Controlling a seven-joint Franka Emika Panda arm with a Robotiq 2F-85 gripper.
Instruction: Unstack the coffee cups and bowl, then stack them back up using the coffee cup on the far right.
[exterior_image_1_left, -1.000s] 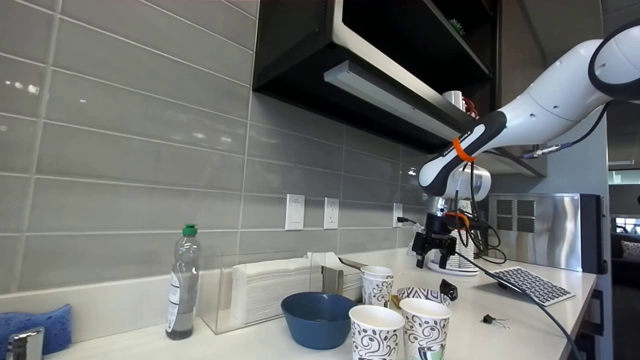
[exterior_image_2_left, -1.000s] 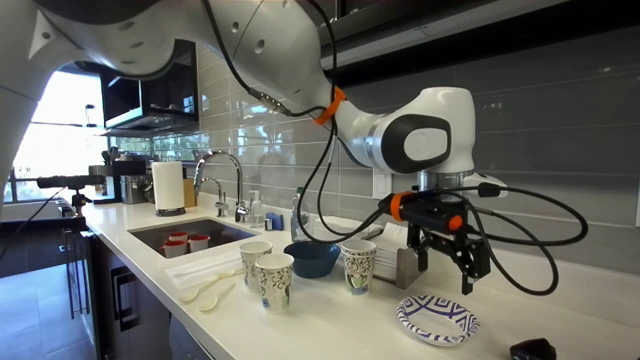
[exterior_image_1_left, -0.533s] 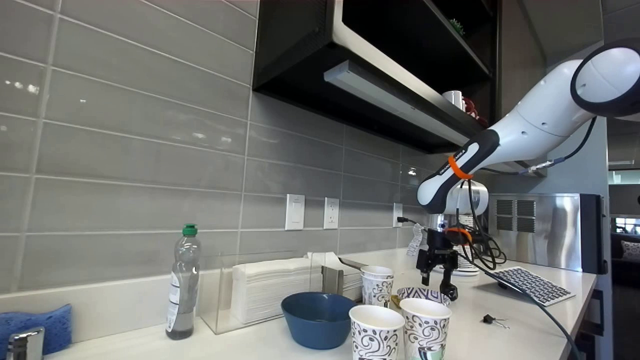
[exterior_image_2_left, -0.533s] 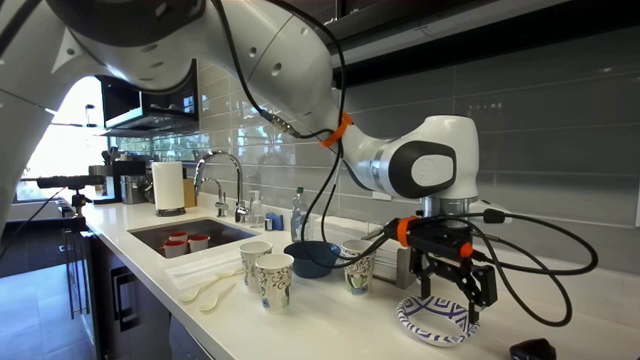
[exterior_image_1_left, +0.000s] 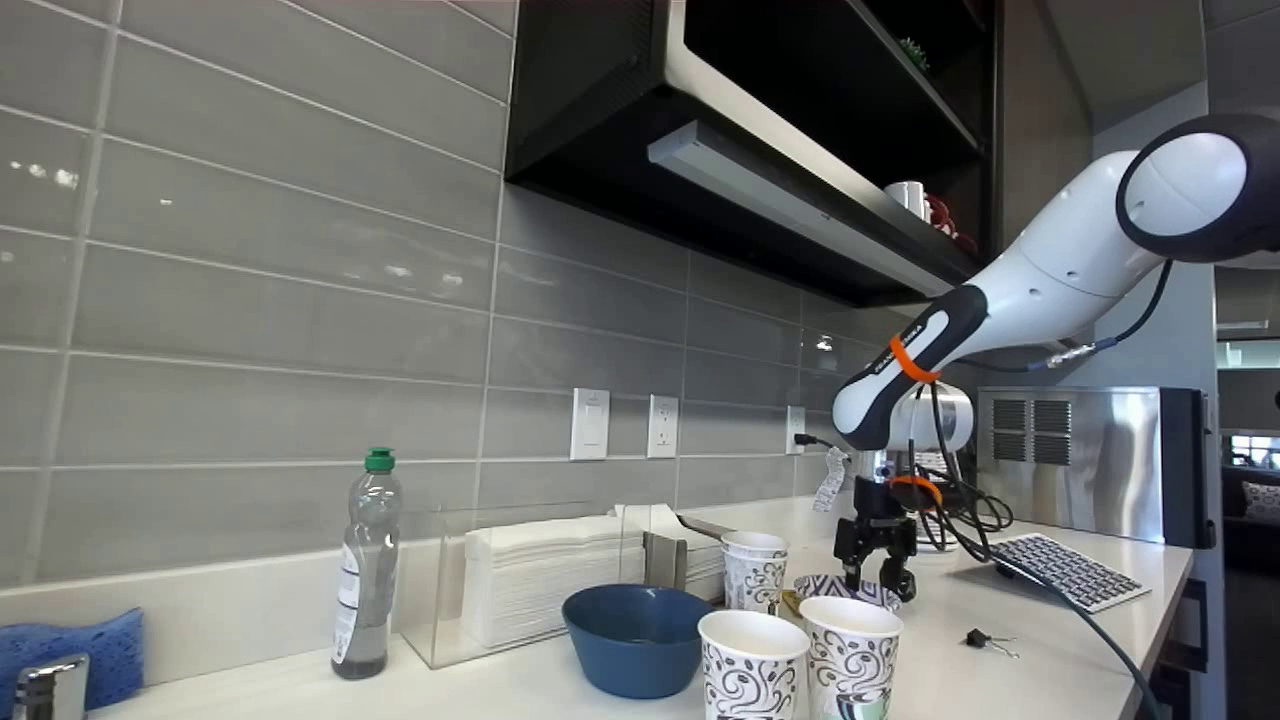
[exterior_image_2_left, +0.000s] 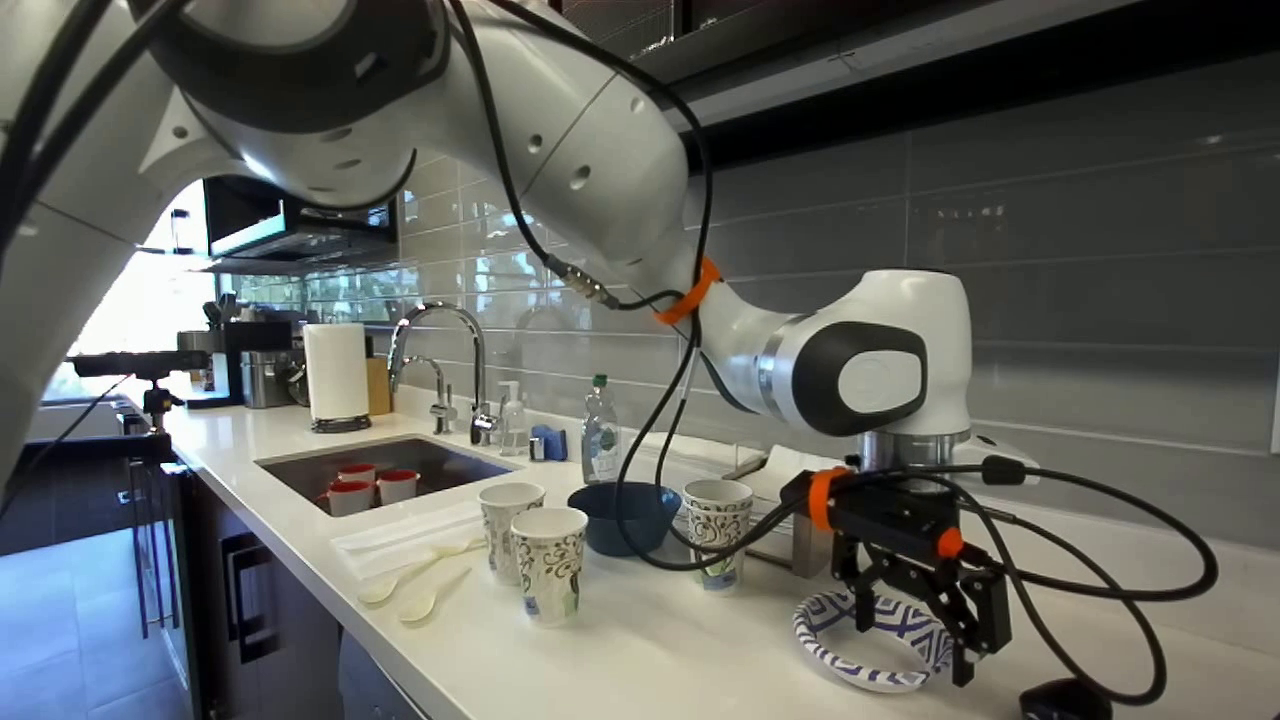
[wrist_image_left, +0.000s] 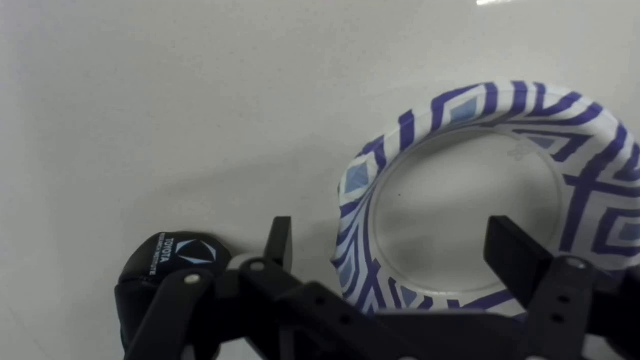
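Lower than before, the hand (exterior_image_2_left: 914, 643), spread and empty, hangs astride the rim of the patterned paper bowl (wrist_image_left: 470, 210) on the tabletop (exterior_image_2_left: 660, 660) near nested coffee cups (exterior_image_1_left: 755, 575). Likely light and flimsy, the bowl wants a gentle rim pinch.

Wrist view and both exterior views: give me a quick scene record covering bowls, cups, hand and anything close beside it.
patterned bowl: upright on the counter
hand: open, straddling the patterned bowl's rim; contact can't be told
blue bowl: upright, left of the separate cups in an exterior view
separate cups: two, upright, side by side
nested cups: upright, at least two; exact count unclear
beside hand: black object printed TOYOTA, outside the patterned bowl
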